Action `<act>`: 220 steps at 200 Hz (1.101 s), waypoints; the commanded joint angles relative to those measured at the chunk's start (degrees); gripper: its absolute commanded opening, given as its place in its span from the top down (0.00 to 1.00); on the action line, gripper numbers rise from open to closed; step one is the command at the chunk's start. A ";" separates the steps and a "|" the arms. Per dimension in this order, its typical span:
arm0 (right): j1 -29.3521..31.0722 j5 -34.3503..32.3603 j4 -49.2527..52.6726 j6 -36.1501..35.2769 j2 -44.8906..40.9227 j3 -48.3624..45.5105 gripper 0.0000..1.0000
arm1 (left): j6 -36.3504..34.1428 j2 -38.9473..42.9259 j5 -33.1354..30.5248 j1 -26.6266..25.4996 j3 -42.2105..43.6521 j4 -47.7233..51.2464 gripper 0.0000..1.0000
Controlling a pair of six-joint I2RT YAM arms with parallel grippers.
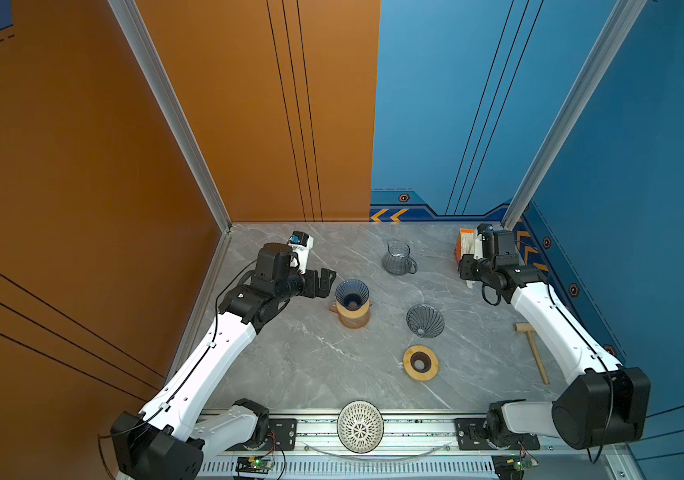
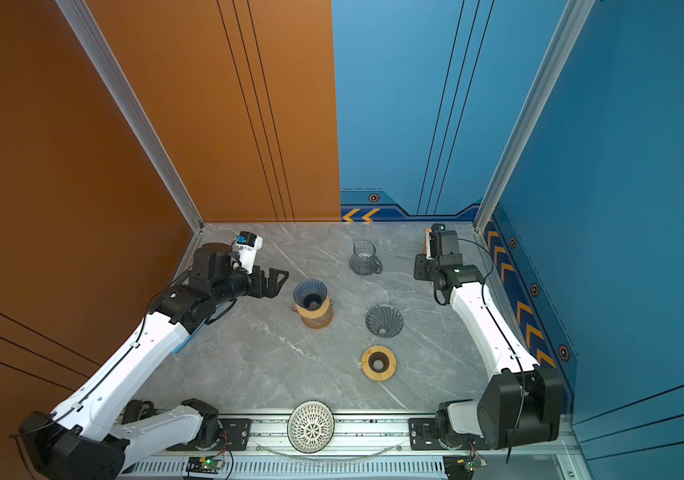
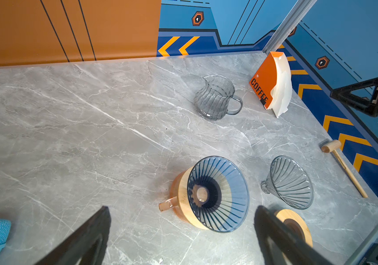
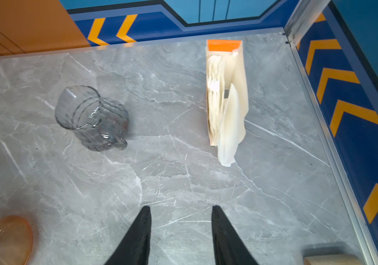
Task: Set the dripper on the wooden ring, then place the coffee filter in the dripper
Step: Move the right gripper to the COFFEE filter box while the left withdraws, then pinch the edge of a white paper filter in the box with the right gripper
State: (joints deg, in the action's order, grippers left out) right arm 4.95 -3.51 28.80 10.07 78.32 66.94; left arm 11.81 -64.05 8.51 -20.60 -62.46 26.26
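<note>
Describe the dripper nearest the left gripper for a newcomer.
On the grey marble table, look left of centre, beside the open left gripper. The blue ribbed dripper sits in a wooden collar on an amber cup; the grey dripper lies bare beside it.

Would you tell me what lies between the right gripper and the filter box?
Nothing: in the right wrist view, only bare table lies between the right gripper and the filter box.

Both arms stretch forward. The left gripper [image 1: 322, 282] spreads its jaws wide, and the right gripper [image 4: 181, 207] holds them partly apart — both empty.
</note>
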 commanded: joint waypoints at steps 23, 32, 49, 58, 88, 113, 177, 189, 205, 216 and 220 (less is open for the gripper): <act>-5.03 -0.48 -0.84 0.98 6.68 -0.19 0.63 | 0.47 1.31 -1.11 2.27 1.63 -1.57 0.02; -5.74 -0.51 -1.67 1.33 8.11 0.14 0.63 | 0.66 1.19 -0.65 2.49 1.70 -1.47 0.02; -7.01 -0.24 -2.23 1.93 11.09 1.58 0.66 | 0.75 0.90 -0.27 2.83 1.81 -1.47 0.02; -7.50 -0.11 -2.25 1.88 12.65 2.58 0.68 | 0.84 0.78 -0.20 2.93 1.74 -1.27 0.02; -9.12 -0.24 -2.55 1.43 17.66 5.96 0.70 | 0.92 0.12 0.59 3.49 1.81 -0.95 0.02; -10.30 1.44 -3.25 1.28 21.78 8.80 0.71 | 1.27 -0.70 1.23 3.59 1.68 -0.95 0.02; -11.30 3.88 -4.71 1.54 29.99 14.36 0.78 | 1.63 -1.07 1.37 3.90 1.28 -0.20 0.02; -11.36 4.20 -4.88 1.60 30.91 14.84 0.79 | 1.85 -1.03 1.31 3.92 1.37 -0.08 0.02; -11.37 4.34 -4.97 1.80 31.93 15.45 0.81 | 2.07 -0.90 1.26 3.90 1.46 0.00 0.02; -11.36 4.39 -5.37 1.87 32.29 15.51 0.82 | 2.13 -0.81 1.20 3.91 1.46 -0.07 0.02; -11.32 4.40 -5.61 1.89 32.48 15.45 0.82 | 2.16 -0.81 1.19 3.95 1.46 0.00 0.02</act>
State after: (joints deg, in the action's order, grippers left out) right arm -6.07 -0.01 24.38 10.96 109.60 80.64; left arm 13.37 -65.19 9.06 -17.19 -61.45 25.93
